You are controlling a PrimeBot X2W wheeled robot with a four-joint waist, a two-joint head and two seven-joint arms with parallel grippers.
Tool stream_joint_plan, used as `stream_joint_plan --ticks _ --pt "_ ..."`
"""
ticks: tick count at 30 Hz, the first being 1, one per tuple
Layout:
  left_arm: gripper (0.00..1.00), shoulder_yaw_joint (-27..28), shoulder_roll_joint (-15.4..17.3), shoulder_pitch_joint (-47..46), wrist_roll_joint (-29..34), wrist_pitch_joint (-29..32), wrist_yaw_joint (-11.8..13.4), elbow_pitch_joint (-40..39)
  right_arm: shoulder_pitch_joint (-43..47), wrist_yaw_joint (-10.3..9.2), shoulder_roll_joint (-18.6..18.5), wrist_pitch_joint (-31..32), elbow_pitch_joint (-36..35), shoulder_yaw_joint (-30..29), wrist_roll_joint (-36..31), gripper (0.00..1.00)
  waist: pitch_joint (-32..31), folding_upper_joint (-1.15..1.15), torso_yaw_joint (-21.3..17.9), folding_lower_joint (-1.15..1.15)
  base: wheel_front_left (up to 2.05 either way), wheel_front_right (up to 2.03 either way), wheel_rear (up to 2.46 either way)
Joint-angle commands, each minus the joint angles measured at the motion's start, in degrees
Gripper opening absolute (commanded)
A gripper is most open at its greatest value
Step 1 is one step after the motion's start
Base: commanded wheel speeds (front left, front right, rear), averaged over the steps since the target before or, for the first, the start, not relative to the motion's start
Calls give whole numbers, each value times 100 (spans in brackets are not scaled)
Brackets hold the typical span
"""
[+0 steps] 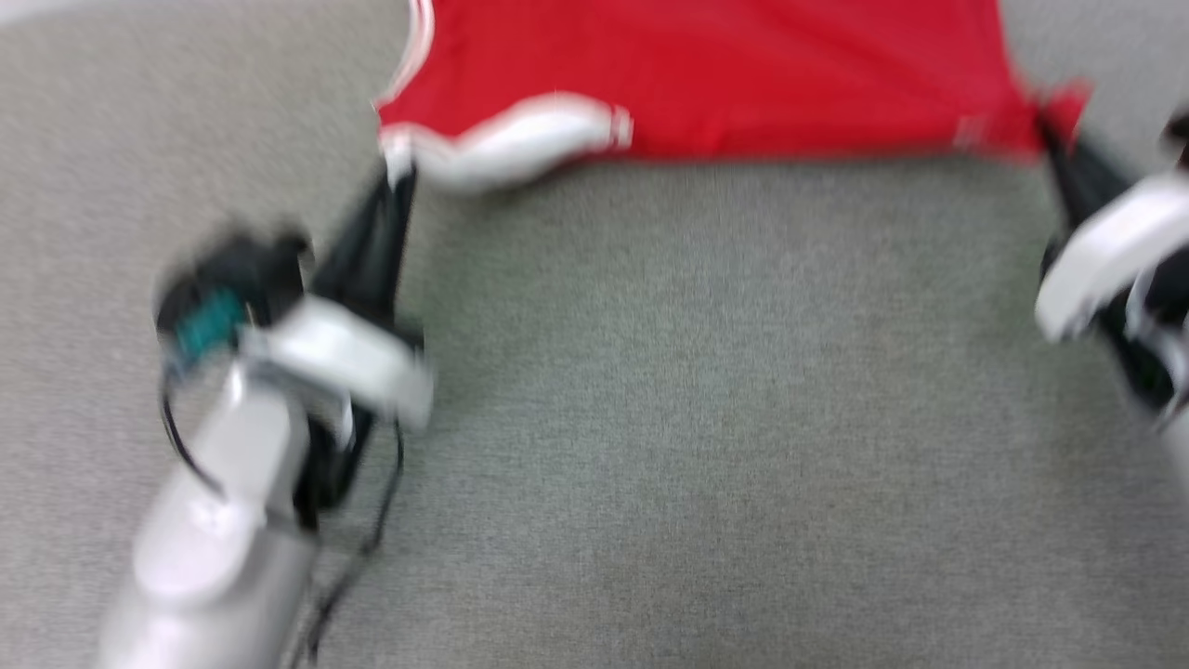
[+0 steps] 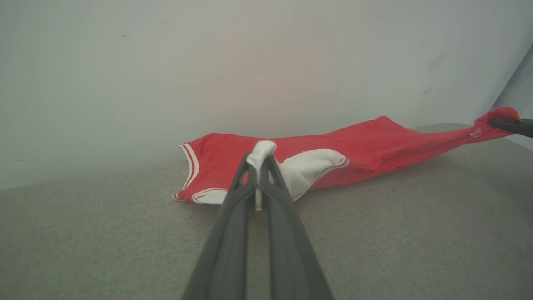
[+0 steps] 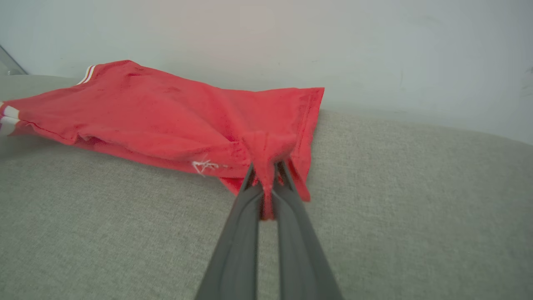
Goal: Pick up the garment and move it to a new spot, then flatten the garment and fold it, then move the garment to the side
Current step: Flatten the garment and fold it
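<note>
I see the red jersey (image 1: 743, 84) held up over the far side of the grey fabric surface (image 1: 650, 418), its near edge pulled almost straight between two pinched corners. At the robot's left end, a white sleeve (image 1: 520, 139) lies curled against the red body, and white-and-red striped trim (image 2: 190, 166) runs along the opening beside it. The left gripper (image 2: 259, 164) is clamped on a tuft of white cloth there. At the other end the right gripper (image 3: 266, 177) pinches a bunched red hem corner, raised a little off the surface. The middle hangs above the surface in soft wrinkles. A small white stitched mark (image 3: 204, 166) sits near that red corner.
</note>
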Motion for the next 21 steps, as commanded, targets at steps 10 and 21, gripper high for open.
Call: stream_joint_plan --ticks 10,21 --pt "0 -211 655 2113 -454 420 -151 -537 1743 -4 -381 79 -501 280 818 0 -1115 0 110 1 0 0 0" --pt "0 -315 1354 3803 -855 1227 27 -1916 3272 -4 -759 813 -1441 215 1606 0 -1655 0 -41 1 0 0 0"
